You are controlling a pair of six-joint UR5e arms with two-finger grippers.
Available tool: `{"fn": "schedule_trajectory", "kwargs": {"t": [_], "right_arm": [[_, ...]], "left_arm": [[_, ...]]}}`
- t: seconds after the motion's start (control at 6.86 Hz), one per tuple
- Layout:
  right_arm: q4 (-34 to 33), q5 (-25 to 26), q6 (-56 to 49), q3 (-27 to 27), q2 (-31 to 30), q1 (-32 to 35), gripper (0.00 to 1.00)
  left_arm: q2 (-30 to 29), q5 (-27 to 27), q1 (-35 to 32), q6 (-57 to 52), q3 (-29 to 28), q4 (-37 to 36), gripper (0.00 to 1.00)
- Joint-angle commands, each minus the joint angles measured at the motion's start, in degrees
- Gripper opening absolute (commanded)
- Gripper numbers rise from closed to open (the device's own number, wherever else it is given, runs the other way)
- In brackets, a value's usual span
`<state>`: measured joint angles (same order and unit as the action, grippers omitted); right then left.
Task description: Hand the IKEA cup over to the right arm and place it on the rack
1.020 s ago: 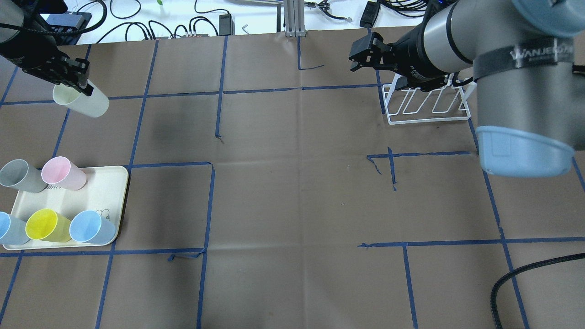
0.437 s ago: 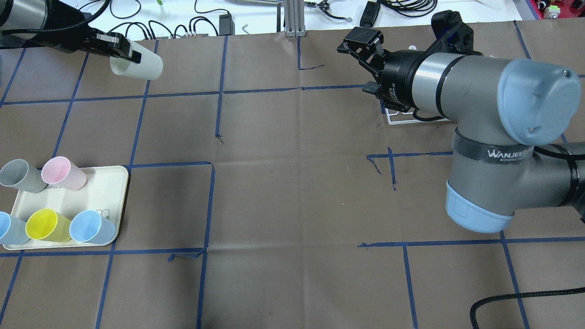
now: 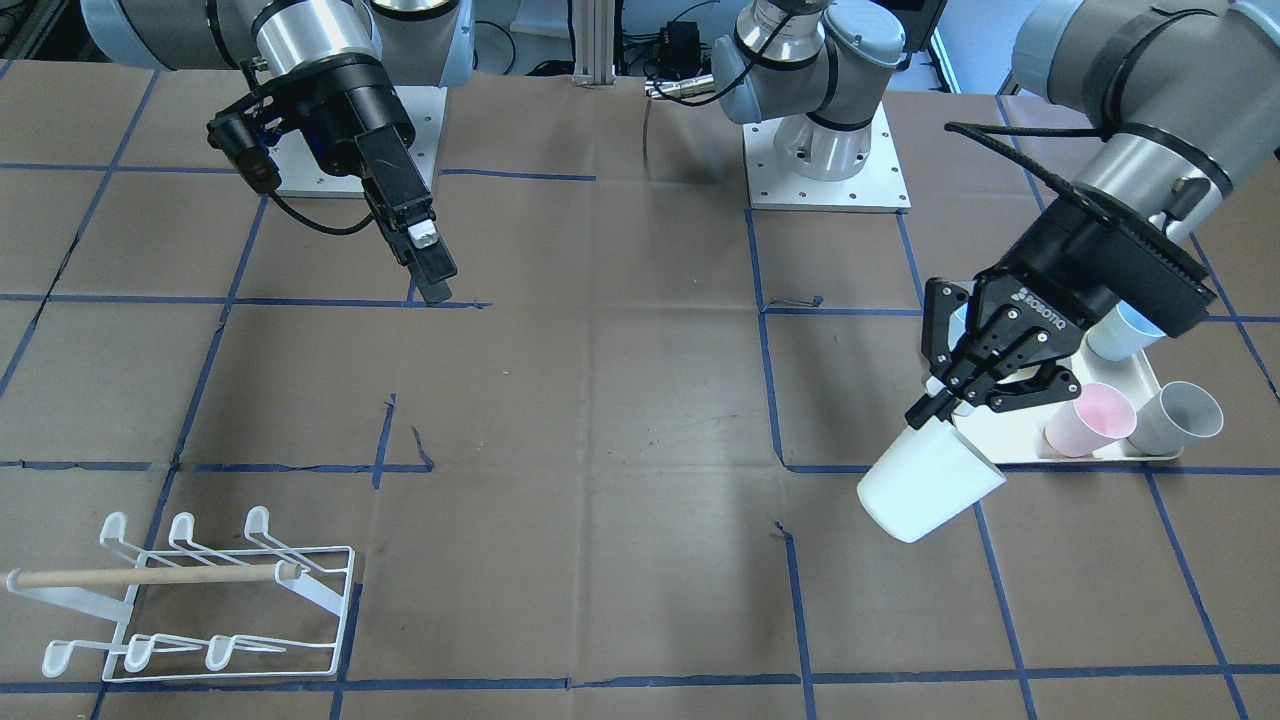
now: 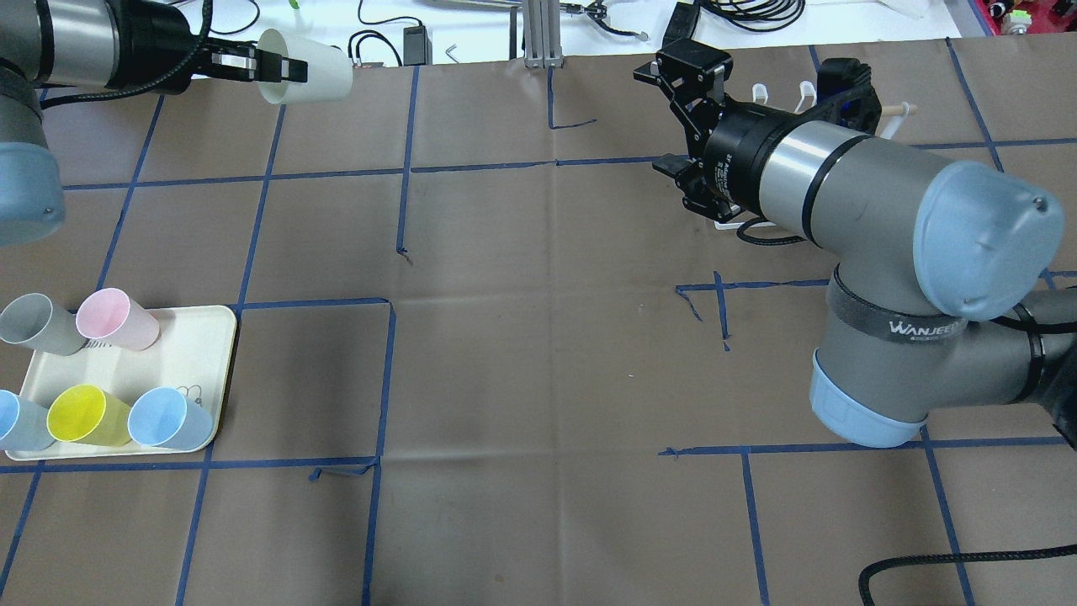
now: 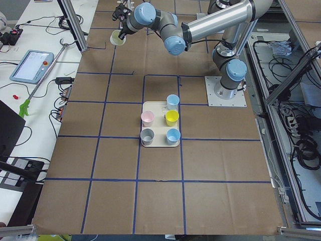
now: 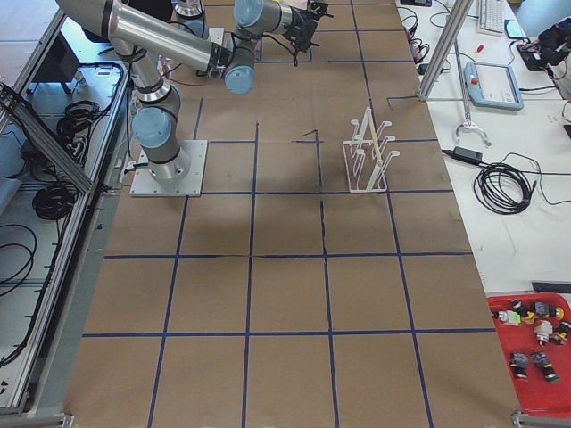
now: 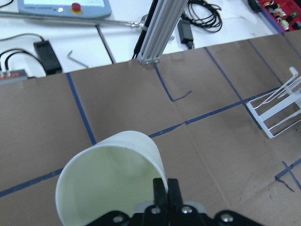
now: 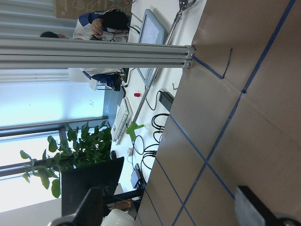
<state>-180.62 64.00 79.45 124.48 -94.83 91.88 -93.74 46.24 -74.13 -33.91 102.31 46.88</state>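
Left pincer (image 4: 252, 62) is clenching the IKEA cup (image 4: 310, 77) by its rim, holding it sideways in the air over the worktop's (image 4: 538, 379) 11 o'clock corner, base pointing to 3 o'clock, probably to offer a free end; right pincer (image 4: 677, 122) is hovering released near 1 o'clock, jaws facing the cup, well apart from it; rack (image 3: 150, 576) is standing at 2 o'clock on that pincer's side, probably for a short placement.

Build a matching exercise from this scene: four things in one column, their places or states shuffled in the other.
Things:
1. white cup
2. right gripper
3. yellow cup
4. rack

Places or states:
A. standing on the cream tray
B. open, nothing between its fingers
C. pinched by the rim in the left gripper, off the table
D. resting on the table with no cup on it

Pairs: 1-C, 2-B, 3-A, 4-D
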Motion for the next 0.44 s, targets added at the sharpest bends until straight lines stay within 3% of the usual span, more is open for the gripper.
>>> {"fn": "schedule_trajectory", "kwargs": {"t": [0.0, 0.15, 0.29], "right_arm": [[-7.8, 0.5, 4.4, 1.7, 2.9, 0.1, 1.0], [-7.9, 0.3, 4.3, 1.4, 4.5, 0.1, 1.0], [-9.0, 0.0, 4.3, 1.5, 5.5, 0.2, 1.0]], "left_arm": [[-0.3, -2.1, -5.4, 0.6, 8.5, -21.0, 0.0], [-0.2, -2.6, -6.9, 0.6, 12.3, -27.6, 0.0], [-0.8, -9.1, -7.1, 0.7, 15.9, -34.3, 0.0]]}}
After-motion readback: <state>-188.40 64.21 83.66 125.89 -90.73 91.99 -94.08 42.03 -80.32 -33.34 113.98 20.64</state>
